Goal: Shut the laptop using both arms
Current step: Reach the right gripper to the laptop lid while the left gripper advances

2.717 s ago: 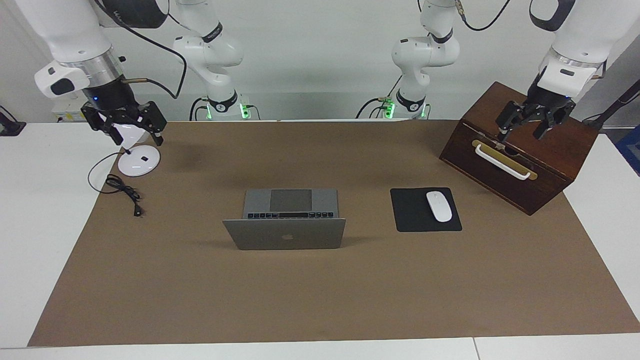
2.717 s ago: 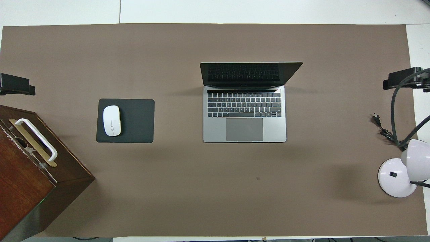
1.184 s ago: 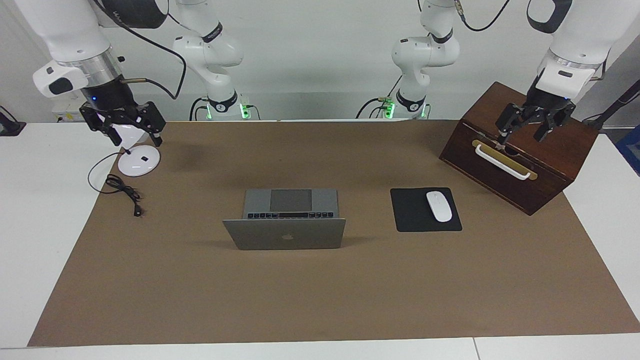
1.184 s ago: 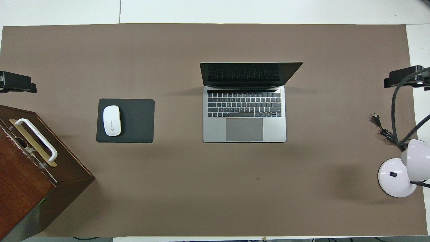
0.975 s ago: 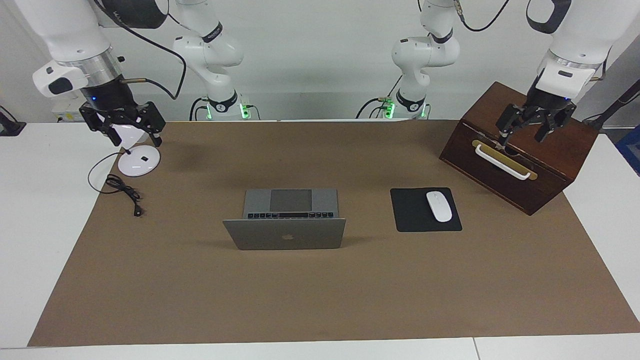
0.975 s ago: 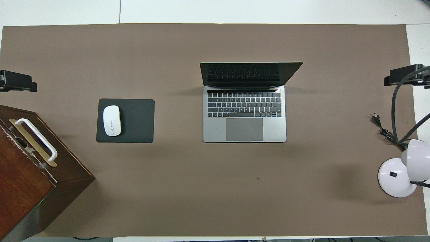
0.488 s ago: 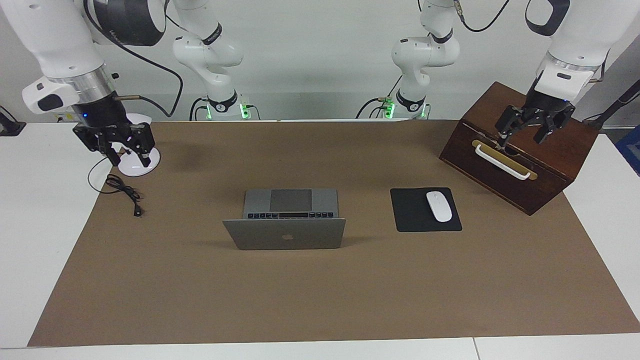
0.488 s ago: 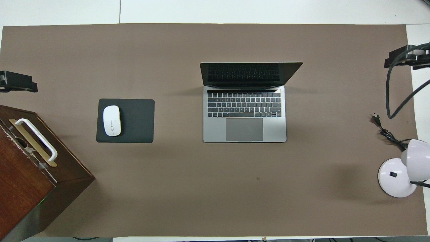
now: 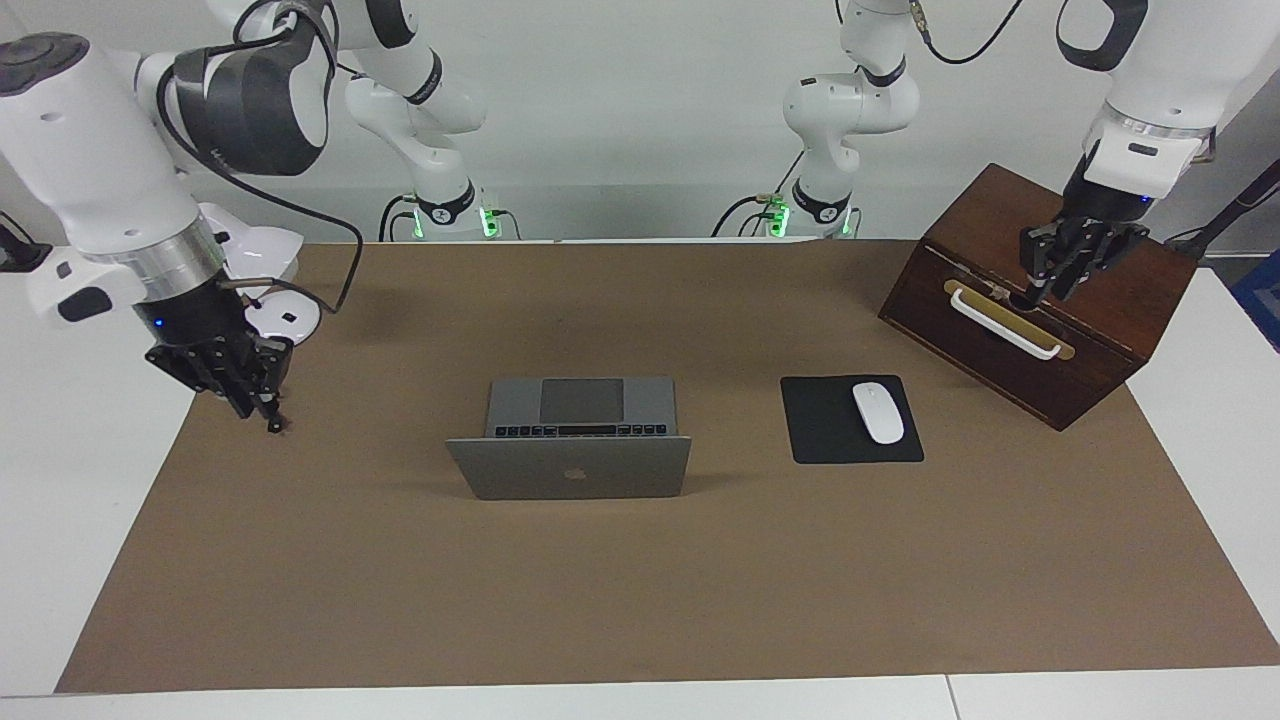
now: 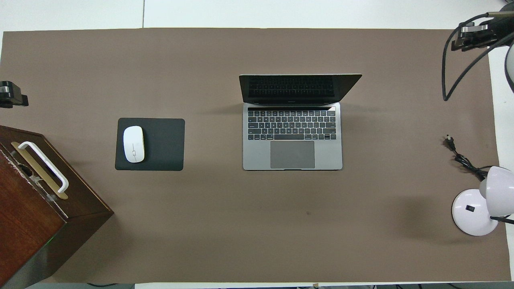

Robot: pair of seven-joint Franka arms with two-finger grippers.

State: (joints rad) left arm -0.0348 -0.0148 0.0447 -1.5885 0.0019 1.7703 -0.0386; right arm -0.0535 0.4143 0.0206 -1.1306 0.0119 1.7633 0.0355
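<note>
The laptop sat open near the middle of the table, on the brown mat, its lid standing upright with the logo facing away from the robots and its keyboard and trackpad toward them; in the overhead view the dark screen leaned only slightly back. Judging from that, nothing of the closing was done: the lid was fully up and neither arm was near it. The right tool hung high over the mat's far corner toward the right arm's end of the table, beyond the loose black cable by the white lamp, well apart from the laptop; its fingers looked drawn close together and held nothing. The left tool hovered high, just past the wooden box at the left arm's end, beyond the white handle, and I could not tell how far its fingers were parted, though it seemed to grip nothing. The mouse lay on its black pad between laptop and box. Left to do, as I judge it: bring both tools to the lid and fold it down.
</note>
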